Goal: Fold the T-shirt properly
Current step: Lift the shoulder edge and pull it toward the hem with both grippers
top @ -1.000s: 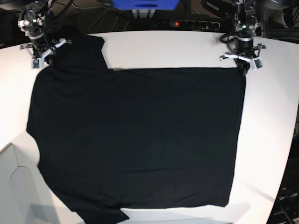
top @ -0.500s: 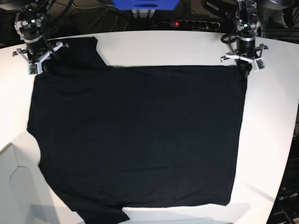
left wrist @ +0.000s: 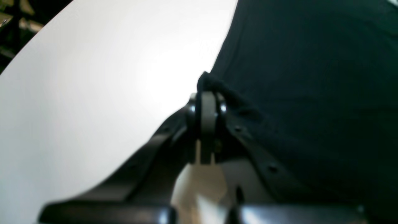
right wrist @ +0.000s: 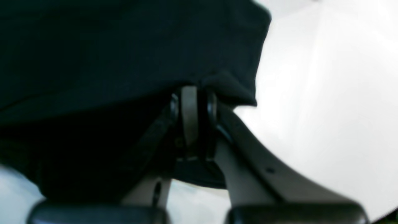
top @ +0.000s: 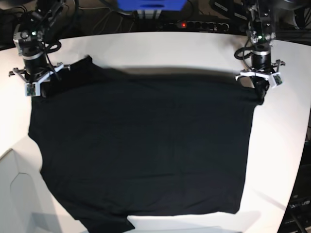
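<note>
Over the last second you have raised the far edge of the large black cloth T-shirt [top: 141, 145]. A moment back that edge lay flat and straight across the white tabletop [top: 160, 51]; now it sags in a shallow curve between the two arms, with a shadow under it, and the far sleeve on the base view's left has been drawn inward and bunched.

Your left pincer [left wrist: 207, 93] is clamped tight on a small tuft at the shirt's far corner on the base view's right [top: 259, 92]; the wrist view shows black cloth pinched between the closed jaws.

Your right pincer [right wrist: 190, 93] is likewise closed hard on a gather of cloth at the sleeve end [top: 36, 87], with fabric hanging on both sides of it.

The rest of the shirt still lies spread flat over the tabletop, its near side edge close to the front edge. No print shows from here.

I judge this as the start of the first fold: both grips look secure, so carrying the far edge toward the near side edge seems the next step. Watch the bunched sleeve; it may fold in crooked.
</note>
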### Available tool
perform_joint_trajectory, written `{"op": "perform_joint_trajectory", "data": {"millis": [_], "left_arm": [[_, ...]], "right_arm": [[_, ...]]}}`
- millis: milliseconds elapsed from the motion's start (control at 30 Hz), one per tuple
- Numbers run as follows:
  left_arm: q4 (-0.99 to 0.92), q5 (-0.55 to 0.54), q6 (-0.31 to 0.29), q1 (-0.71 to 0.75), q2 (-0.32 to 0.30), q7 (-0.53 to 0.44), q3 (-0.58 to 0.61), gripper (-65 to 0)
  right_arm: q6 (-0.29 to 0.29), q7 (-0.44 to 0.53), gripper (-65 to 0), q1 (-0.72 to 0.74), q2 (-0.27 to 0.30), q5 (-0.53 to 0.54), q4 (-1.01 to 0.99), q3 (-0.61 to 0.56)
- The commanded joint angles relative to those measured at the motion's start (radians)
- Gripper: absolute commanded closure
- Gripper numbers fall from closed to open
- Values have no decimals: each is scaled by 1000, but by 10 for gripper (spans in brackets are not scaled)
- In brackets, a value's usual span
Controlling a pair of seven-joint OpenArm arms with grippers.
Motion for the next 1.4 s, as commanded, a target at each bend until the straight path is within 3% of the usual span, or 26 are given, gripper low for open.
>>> {"op": "perform_joint_trajectory", "data": {"millis": [0,433,633,833,1133,1367], "left_arm": [[13,2,1,-4,-12,-26,-7,-1],[-79,13,1,-219,-12,-23,-1,-1],[-100,13,-4,-354,-12,115,-5,-1],[-168,14,-2,-486,-12,188,-4,-1],[-260,14,-4,-554,-12,198,2,-1],[-284,14,-6,-589,-13,191,-2,-1]], "right_arm": [[14,27,0,18,8,15,14,2],[14,25,0,299,65,14,-173,-8],[14,25,0,443,123,12,-334,-36],[13,25,0,577,183,12,-507,-99],[13,36,0,756,229,12,-748,-100],[13,39,0,809,249,12,-859,-100]]}}
